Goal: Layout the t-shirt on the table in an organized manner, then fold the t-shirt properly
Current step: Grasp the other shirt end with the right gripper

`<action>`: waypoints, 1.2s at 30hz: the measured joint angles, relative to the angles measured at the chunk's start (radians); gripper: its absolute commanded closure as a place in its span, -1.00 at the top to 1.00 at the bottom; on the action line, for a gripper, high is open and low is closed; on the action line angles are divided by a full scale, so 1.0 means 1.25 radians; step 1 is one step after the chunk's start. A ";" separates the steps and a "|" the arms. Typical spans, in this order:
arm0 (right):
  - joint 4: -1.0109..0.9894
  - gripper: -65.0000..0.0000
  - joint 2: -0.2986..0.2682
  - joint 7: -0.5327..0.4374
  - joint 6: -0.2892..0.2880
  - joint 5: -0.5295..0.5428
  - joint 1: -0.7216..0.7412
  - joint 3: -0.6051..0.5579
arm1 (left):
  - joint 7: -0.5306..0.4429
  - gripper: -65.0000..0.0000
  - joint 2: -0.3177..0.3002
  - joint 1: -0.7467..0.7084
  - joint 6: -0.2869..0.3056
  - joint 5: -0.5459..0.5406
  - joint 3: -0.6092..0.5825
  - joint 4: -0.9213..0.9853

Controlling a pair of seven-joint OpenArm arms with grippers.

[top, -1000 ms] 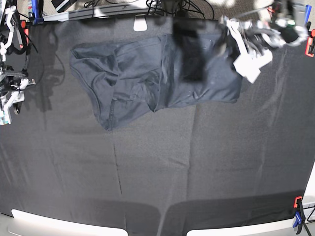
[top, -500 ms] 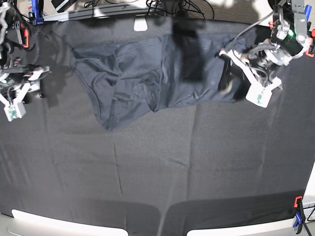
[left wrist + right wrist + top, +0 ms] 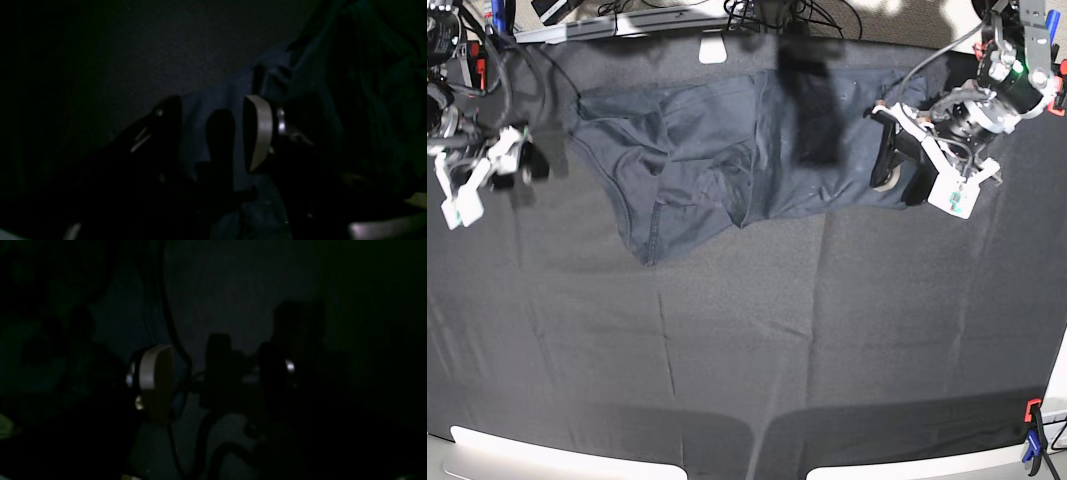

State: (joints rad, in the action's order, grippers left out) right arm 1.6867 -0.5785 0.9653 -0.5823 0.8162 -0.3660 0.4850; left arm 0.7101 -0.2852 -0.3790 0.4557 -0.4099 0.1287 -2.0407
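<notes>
The dark grey t-shirt (image 3: 717, 150) lies crumpled and creased along the far side of the table (image 3: 747, 350). My left gripper (image 3: 899, 172) is on the base view's right, high over the shirt's right edge. In its wrist view the left gripper (image 3: 213, 126) is open, with bluish shirt fabric (image 3: 300, 66) showing between and beyond its fingers. My right gripper (image 3: 535, 162) hangs just off the shirt's left edge. The right gripper (image 3: 213, 376) is also open, above the black cloth with nothing held.
A white tag-like piece (image 3: 714, 50) and cables lie at the table's back edge. A dark blurred band (image 3: 812, 110) crosses the shirt. Orange and blue clamps sit at the lower right (image 3: 1032, 430) and far left corner (image 3: 492, 25).
My right gripper has moved toward the shirt's left edge and its jaws have widened. My left gripper moved level over the shirt's right edge and has stayed there, open.
</notes>
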 measured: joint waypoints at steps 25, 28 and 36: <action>-0.251 0.19 -0.002 -0.054 0.030 0.012 0.242 -0.378 | 0.000 -0.17 0.000 0.000 0.000 0.003 0.000 0.000; -0.251 0.17 0.000 -0.030 0.026 0.070 0.240 -0.383 | 0.000 -0.17 0.000 0.000 0.000 0.003 0.000 0.000; -0.252 -0.01 0.034 0.019 -0.032 0.105 0.239 -0.384 | 0.000 -0.17 0.000 0.000 0.000 0.003 0.000 0.000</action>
State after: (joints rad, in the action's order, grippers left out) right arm 1.3712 -0.5365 0.9894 -0.6224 0.9474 -0.0669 0.0055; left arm 0.7105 -0.2852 -0.3790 0.4553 -0.4061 0.1287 -2.0407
